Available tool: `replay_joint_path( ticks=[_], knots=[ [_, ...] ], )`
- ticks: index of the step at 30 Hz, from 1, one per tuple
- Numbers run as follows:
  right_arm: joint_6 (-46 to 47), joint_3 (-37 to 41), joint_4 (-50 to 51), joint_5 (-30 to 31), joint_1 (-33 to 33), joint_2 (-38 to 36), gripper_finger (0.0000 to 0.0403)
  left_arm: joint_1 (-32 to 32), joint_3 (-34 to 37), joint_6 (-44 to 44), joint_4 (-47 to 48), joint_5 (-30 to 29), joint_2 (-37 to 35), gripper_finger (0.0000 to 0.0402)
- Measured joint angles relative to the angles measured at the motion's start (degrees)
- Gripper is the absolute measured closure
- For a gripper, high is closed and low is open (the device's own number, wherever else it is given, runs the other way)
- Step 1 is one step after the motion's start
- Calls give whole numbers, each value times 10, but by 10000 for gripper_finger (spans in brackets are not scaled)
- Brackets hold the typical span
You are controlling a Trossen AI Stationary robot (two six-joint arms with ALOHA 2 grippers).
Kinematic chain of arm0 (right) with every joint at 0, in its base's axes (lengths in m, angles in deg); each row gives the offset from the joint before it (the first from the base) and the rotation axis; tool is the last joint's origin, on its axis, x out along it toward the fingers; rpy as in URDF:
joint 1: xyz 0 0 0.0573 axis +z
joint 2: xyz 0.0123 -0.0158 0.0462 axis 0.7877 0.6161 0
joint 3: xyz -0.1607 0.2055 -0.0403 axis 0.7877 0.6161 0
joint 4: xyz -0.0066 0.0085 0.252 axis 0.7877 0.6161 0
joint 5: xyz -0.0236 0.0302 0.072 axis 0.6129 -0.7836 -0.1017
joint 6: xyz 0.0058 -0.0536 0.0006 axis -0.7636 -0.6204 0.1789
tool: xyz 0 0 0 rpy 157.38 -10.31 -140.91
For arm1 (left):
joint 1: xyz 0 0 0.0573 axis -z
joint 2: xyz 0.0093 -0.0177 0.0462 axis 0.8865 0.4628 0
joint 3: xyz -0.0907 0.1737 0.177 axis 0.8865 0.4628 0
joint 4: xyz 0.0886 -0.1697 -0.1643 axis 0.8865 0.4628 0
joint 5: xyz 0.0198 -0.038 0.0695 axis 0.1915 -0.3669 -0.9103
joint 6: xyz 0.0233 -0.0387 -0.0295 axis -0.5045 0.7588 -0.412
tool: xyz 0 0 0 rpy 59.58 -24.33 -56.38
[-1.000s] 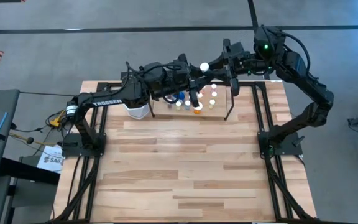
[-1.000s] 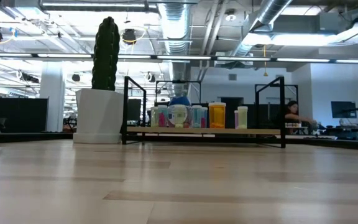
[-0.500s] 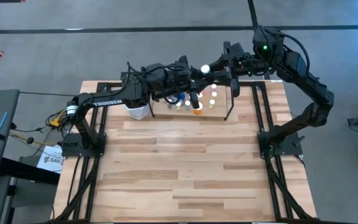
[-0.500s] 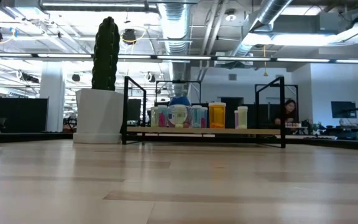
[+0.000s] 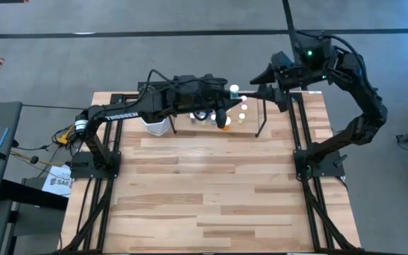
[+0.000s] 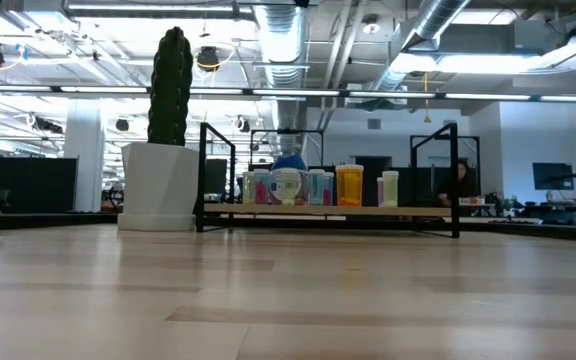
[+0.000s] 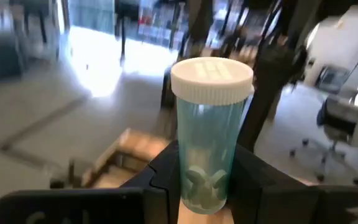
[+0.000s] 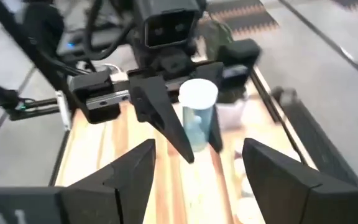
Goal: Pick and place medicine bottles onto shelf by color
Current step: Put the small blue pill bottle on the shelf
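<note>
A teal medicine bottle (image 7: 210,130) with a white cap (image 5: 233,89) hangs above the shelf (image 5: 255,122) in my left gripper (image 5: 227,98), which is shut on it. My right gripper (image 5: 259,83) stands open just to the bottle's right, apart from it; in its wrist view its fingers (image 8: 129,168) frame the bottle (image 8: 197,121) from a distance. Several more medicine bottles (image 6: 308,187) stand upright on the shelf board (image 6: 408,211). My left gripper pinches the teal bottle's lower body (image 7: 182,186) between its two fingers, one on either side. The fingers reach in from the table's left. The bottle stands upright, cap up, lifted clear of the shelf.
A white pot with a tall green cactus (image 6: 168,90) stands at the shelf's left end, under my left arm (image 5: 119,113). The shelf's black posts (image 6: 454,175) rise at its corners. The tabletop's near half (image 5: 204,191) is bare wood.
My right gripper has opened, let go of the teal bottle and drawn back toward the table's right edge. The bottle stays upright in my left gripper, which has lowered it a little, over the shelf.
</note>
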Motion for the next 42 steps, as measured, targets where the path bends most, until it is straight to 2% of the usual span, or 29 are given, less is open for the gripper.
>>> replay_joint_path(
  ticks=[3,8,17,22,30,42],
  knots=[
    [20,-1,30,25,1,3,138,-5,0,30,69,0,0,325],
    [59,-1,49,30,11,31,138,-6,0,44,161,14,0,325],
    [70,-1,51,30,55,104,139,8,0,7,232,73,1,325],
    [19,-1,51,28,84,127,139,6,0,17,255,134,1,324],
    [18,-1,46,27,118,144,139,6,0,-5,272,135,1,324],
    [40,-1,49,42,120,145,139,18,-13,-61,255,123,0,324]
  ],
)
